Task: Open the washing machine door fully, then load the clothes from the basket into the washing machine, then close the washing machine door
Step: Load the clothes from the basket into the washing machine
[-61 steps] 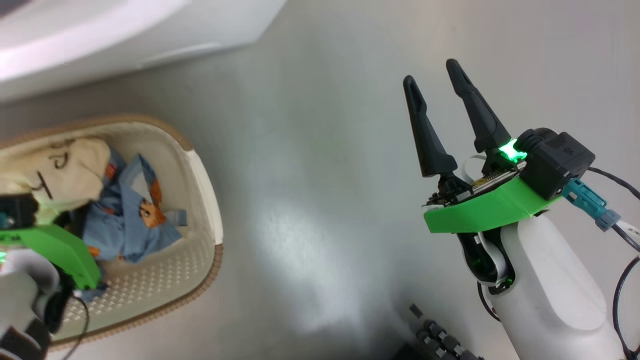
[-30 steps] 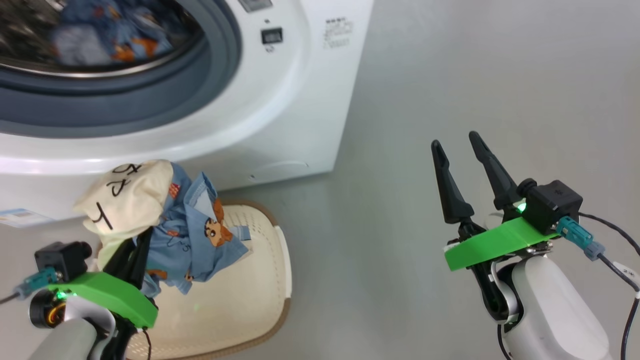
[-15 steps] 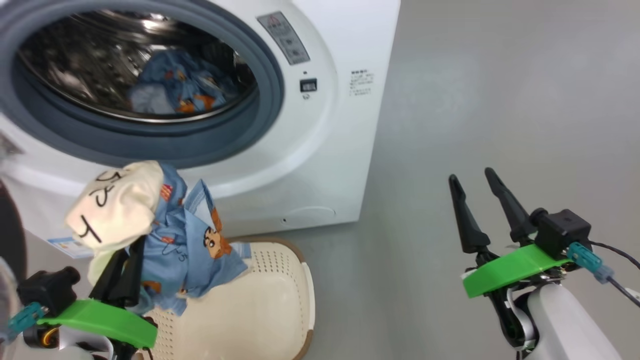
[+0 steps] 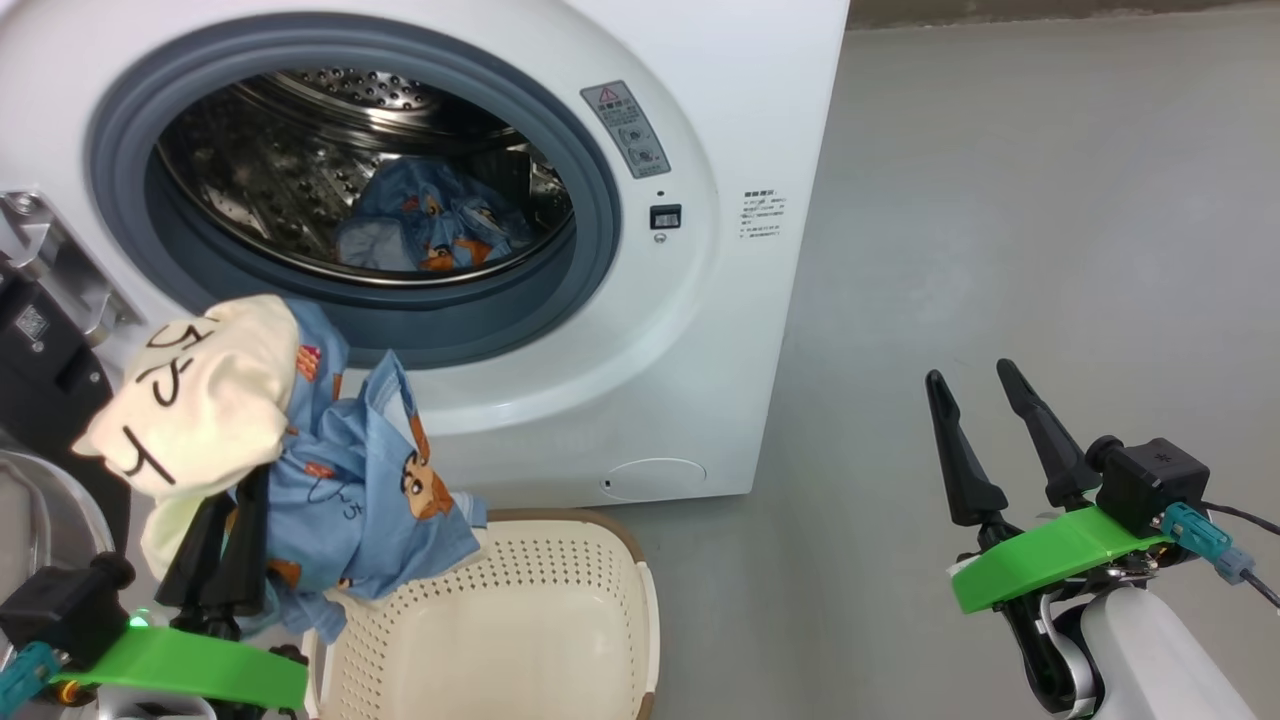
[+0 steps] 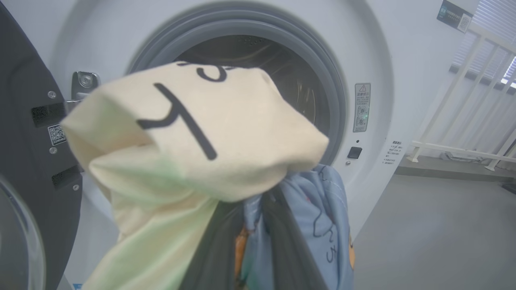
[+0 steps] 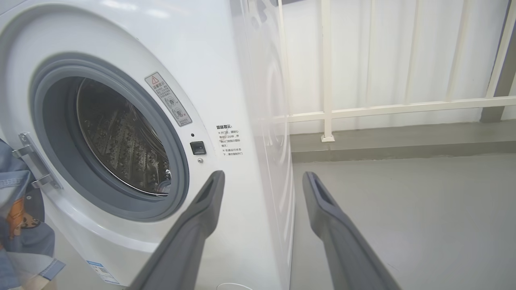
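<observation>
- The washing machine stands at the far left on a smooth grey floor. In the right wrist view, a white railing runs farther away, to the right of it.
- The washing machine door is swung open to the left of the round mouth and hangs on a metal hinge.
- Our left gripper, near left, has its fingers almost together on the clothes. It holds them up between the basket and the mouth of the machine.
- In the left wrist view, the cream garment lies over the fingers and hides much of the opening from us.
- Our right gripper, near right and well apart from the machine, has its fingers spread wide and holds nothing.
- The cream garment is soft and carries black drawn lines. The light blue fabric beside it is thin, with orange cartoon figures.
- A grey rubber ring surrounds the perforated steel drum. The door rim is glossy black.
- Inside the drum lies one blue printed piece.
- The basket is cream plastic with small holes and a brown rim, and its inside shows bare plastic. The blue hem hangs at its left rim, but we cannot tell if it touches.
</observation>
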You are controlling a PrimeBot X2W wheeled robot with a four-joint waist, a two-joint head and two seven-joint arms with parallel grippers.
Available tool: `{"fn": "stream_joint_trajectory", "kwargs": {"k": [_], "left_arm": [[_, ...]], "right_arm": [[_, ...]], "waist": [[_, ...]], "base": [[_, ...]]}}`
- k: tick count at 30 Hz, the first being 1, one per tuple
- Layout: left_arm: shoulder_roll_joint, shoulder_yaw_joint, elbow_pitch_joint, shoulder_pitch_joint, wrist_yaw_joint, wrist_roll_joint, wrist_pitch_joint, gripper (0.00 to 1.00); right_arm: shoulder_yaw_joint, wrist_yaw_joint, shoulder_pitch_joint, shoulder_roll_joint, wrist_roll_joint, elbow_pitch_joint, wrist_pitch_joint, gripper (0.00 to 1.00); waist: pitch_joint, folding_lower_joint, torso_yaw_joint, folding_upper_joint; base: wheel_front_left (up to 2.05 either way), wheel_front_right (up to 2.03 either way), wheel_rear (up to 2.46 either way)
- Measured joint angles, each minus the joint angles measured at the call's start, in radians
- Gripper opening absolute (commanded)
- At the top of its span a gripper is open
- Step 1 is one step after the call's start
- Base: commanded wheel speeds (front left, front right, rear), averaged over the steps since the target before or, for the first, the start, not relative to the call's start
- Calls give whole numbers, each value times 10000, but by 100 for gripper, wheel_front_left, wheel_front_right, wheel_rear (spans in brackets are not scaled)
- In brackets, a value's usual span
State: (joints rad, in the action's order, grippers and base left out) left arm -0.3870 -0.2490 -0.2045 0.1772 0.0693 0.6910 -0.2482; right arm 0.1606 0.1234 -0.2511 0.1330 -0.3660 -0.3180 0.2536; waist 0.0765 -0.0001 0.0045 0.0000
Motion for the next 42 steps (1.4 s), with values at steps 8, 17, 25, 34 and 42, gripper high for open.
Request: {"fn": "stream_joint_trajectory", "kwargs": {"k": [8,17,25,34,42], "left_arm": [[4,8,616,-230,-222,-73,0,0],[77,6,736,-330,-265,-73,0,0],[138,-75,454,56,-163,-67,21,0],[240,-286,-802,1579,196,-33,29,0],[272,-458,-2362,3355,460,-23,17,0]], "right_arm": [[-2,0,0,113,-44,27,0,100],[23,0,-1,132,-44,40,2,100],[176,0,-12,132,-44,42,0,100],[280,0,-96,13,29,102,2,100],[395,0,-550,-259,282,303,2,100]], "waist": [[-35,1,117,0],[70,1,80,0],[236,1,-42,0],[742,1,-346,0],[1433,2,-692,0]], "base": [[0,0,0],[0,0,0],[0,0,0],[0,0,0],[0,0,0]]}}
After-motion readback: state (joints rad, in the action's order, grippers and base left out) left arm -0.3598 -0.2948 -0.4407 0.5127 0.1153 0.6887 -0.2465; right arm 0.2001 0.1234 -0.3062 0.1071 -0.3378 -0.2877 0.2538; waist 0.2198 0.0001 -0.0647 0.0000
